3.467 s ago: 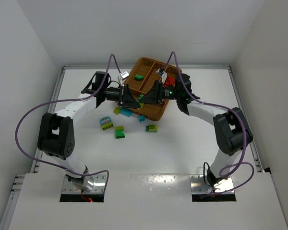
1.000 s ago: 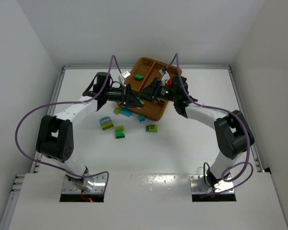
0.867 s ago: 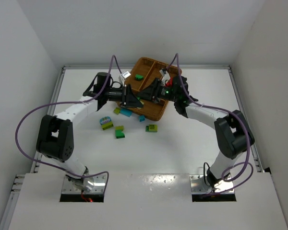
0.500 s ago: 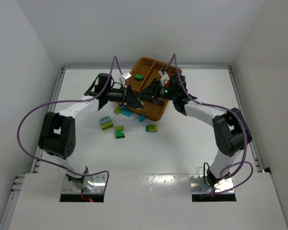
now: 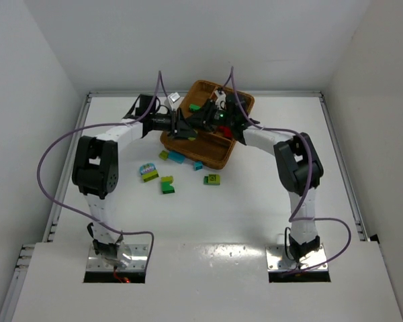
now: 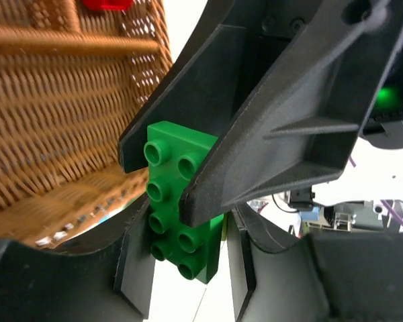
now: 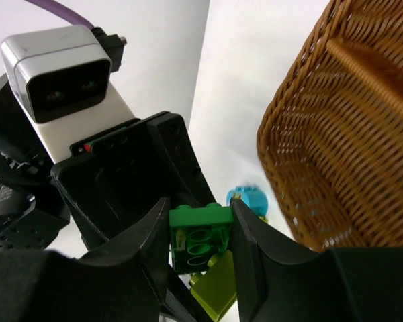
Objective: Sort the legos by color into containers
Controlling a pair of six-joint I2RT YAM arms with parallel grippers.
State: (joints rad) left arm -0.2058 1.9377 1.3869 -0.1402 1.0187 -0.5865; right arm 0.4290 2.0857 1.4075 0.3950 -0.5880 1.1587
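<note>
Okay, so the wicker tray (image 5: 218, 159) sits at the back of the table, and your two arms meet over its left end. Left gripper (image 6: 183, 235) and right gripper (image 7: 200, 221) both look pinched narrow on the same green brick (image 6: 164, 174), held in the air, not in any compartment. It's light, rigid, slick plastic, so I'd squeeze the flat sides rather than the studs, or it may twist out.
</note>
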